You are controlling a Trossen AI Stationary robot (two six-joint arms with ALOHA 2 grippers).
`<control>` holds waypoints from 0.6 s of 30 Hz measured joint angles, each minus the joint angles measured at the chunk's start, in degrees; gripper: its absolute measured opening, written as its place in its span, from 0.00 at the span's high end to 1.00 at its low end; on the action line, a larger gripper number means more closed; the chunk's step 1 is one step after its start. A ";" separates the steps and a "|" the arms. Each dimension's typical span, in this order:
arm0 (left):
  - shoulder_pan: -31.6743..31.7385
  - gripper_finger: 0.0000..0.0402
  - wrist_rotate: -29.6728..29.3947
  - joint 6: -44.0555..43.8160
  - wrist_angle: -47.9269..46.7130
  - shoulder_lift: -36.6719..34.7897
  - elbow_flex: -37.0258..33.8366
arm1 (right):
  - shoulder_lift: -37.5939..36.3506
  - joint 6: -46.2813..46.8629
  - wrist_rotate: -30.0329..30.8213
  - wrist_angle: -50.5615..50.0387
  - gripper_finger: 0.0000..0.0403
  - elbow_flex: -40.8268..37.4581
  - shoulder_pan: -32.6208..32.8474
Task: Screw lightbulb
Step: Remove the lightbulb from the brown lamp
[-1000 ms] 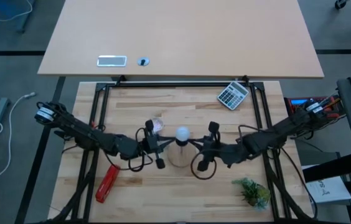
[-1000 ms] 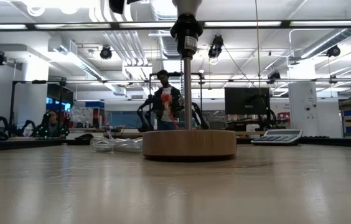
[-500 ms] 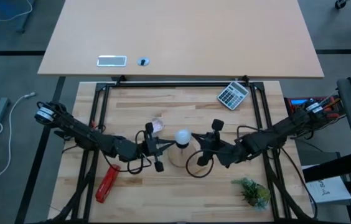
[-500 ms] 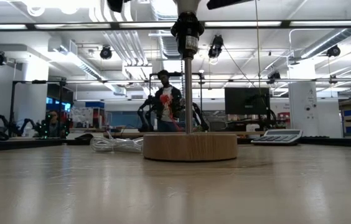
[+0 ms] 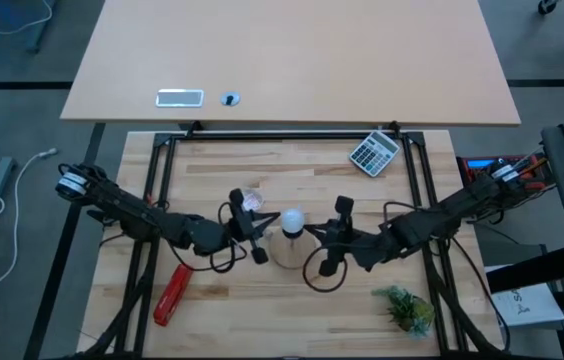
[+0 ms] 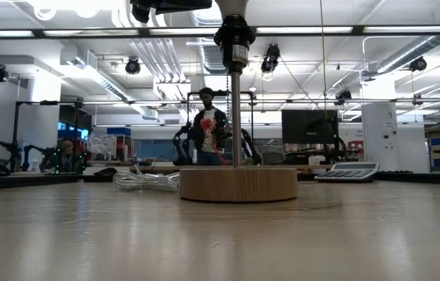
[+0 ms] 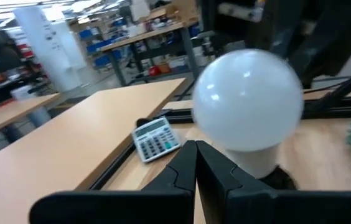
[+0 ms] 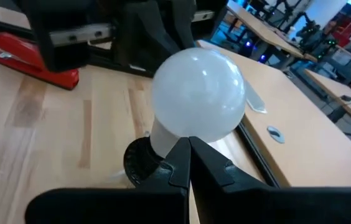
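Lightbulb [image 5: 293, 217] sits upright in the black socket [image 8: 139, 163] on top of the lamp post [image 6: 235, 117], which rises from the round wooden base [image 6: 238, 184] mid-table. Bulb is seated in the socket; can't tell how far it's threaded.

Left gripper [image 5: 258, 226] is just beside the bulb on one side, right gripper [image 5: 334, 236] near it on the other. Both sets of jaws are pressed together with nothing between them. In each wrist view the closed fingertips [image 7: 195, 160] point at the bulb's neck, close to it, but contact isn't clear. Neither gripper holds the bulb.

Step looks like the turning phase or the check after it: bulb in place, both arms flanking it.

Next move, my read: if it needs more turns, both grippers keep their jaws shut and turn the bulb by pushing their closed fingertips against its sides.

Calculator [image 5: 374, 152], red stapler [image 5: 171, 295], clear plastic scrap [image 5: 251, 201] lie well clear.
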 joint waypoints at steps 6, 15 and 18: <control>0.16 1.00 4.45 -0.02 0.62 -0.07 0.00 | 0.17 0.77 -0.02 0.21 1.00 -0.19 -0.09; 0.07 1.00 8.67 -0.74 0.73 -0.17 0.00 | 0.15 -0.35 3.78 0.07 1.00 -0.49 -0.93; -0.13 1.00 11.40 -1.59 0.99 -0.04 0.00 | 0.15 -0.80 3.50 1.40 1.00 -0.46 -1.74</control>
